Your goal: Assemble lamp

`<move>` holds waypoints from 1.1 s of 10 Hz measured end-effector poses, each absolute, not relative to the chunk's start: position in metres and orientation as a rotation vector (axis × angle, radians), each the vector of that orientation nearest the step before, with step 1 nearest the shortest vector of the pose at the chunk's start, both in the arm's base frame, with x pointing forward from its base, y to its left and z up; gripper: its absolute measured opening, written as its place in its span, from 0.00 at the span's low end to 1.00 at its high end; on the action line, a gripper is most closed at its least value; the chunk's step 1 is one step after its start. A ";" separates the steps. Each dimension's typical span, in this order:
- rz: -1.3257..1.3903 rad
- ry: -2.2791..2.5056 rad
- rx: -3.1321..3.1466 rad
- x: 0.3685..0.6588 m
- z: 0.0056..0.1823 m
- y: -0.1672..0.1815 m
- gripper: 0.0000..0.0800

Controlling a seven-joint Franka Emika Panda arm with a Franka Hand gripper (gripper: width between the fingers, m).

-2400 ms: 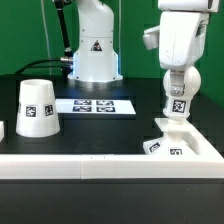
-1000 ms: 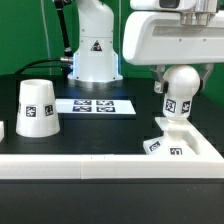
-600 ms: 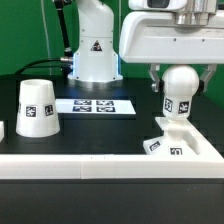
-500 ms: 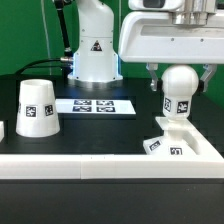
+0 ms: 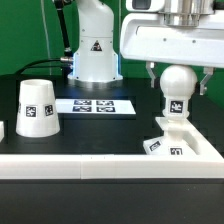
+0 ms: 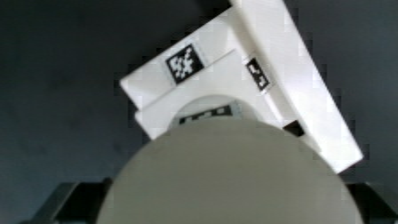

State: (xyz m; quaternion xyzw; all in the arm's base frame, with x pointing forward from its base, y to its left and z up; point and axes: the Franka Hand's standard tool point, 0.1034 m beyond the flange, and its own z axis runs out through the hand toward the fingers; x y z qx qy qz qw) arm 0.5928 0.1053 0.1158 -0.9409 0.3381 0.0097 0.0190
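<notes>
Black table is carrying the shade at the left of the exterior view, untouched, and the marker board at the centre. At the right, the bulb is standing on the base. The gripper is now hanging broadside over it, turned since two seconds ago. Its fingers are closed on the bulb's sides, probably finishing a twist.

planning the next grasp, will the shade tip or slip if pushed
The shade stands wide end down, so a push probably slides it rather than tips it. It looks rigid, light plastic. Its smooth tapered wall might slip in a pinch.
</notes>
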 end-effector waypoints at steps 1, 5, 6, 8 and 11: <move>0.050 1.148 -2.871 0.593 0.115 0.106 0.72; 0.068 1.349 -2.768 0.593 0.115 0.108 0.73; 0.066 1.286 -2.797 0.593 0.115 0.108 0.85; 0.046 1.059 -2.896 0.593 0.117 0.111 0.87; 0.022 0.539 -3.035 0.594 0.119 0.109 0.87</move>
